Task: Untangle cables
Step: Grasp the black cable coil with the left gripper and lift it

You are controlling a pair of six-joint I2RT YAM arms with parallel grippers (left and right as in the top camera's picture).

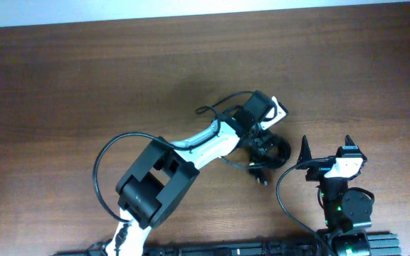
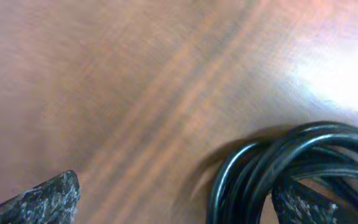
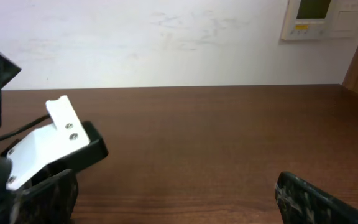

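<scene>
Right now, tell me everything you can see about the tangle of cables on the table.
The cables are thin, glossy black cords, rubbery-looking, bunched into one clump of overlapping loops on the brown wooden table, right of centre. One short end, perhaps a plug, sticks out toward the robot's side. The left claw, open, sits right over the clump, with one finger down among the loops; whether it touches them I cannot tell.

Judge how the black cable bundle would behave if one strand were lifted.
Probably floppy: the cables curl in loose overlapping loops, so one lifted strand would likely drag the rest. Their glossy jackets may slide in a grip. They look thin, so probably light.
</scene>
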